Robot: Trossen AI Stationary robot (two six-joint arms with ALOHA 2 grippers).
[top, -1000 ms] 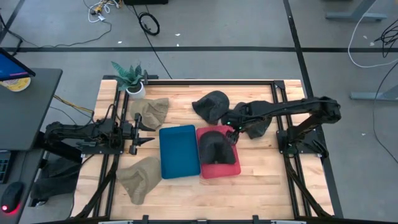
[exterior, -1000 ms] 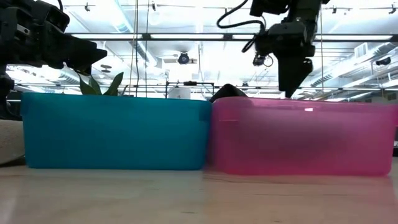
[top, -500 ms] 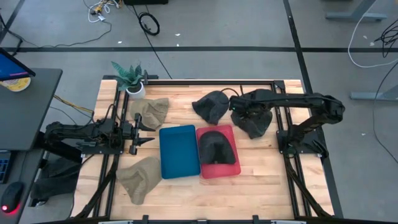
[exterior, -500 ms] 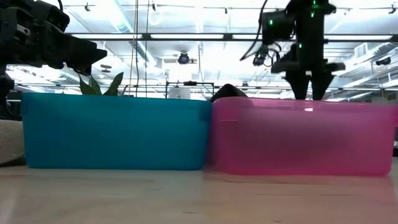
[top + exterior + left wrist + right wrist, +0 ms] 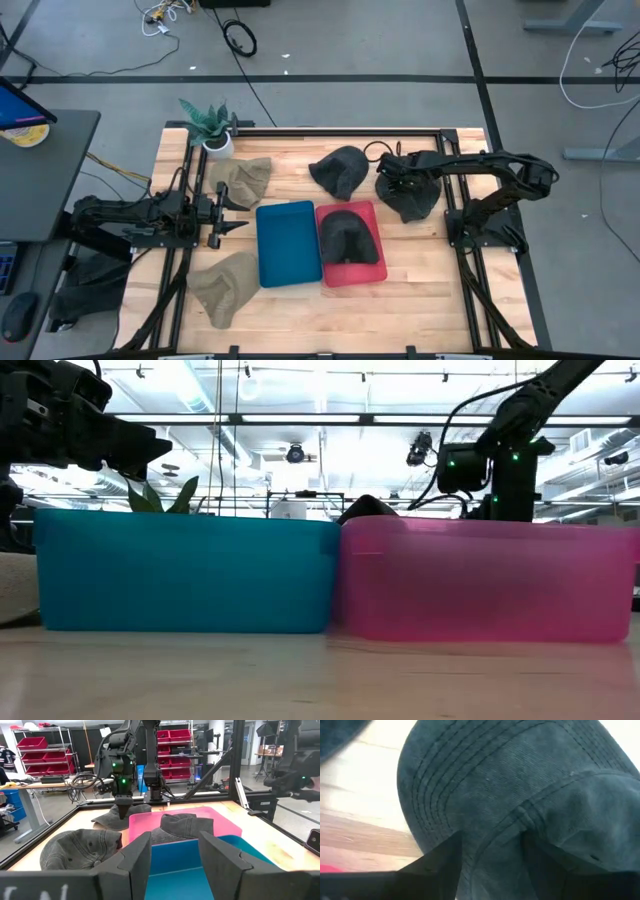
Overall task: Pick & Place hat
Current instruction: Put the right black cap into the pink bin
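Working arm: the right gripper [image 5: 396,185] was positioned directly above the dark hat [image 5: 412,198] lying on the table [image 5: 420,290] at the far right, just beyond the red bin [image 5: 368,273].
Direction to target: the hat lay straight below and ahead of the fingers; in the right wrist view it filled most of the frame.
Right gripper state: fingers [image 5: 440,855] parted, one on each side of a fold in the crown, nothing held yet.
Hat orientation: crumpled; long axis could not be determined.
Nearer arm: the right arm, by a wide margin.
Left gripper [image 5: 228,210]: parked near the blue bin [image 5: 288,245], fingers apart, empty.
Likely destination: the red bin, already containing one dark hat [image 5: 350,240]; it lay toward the table centre from the gripper.
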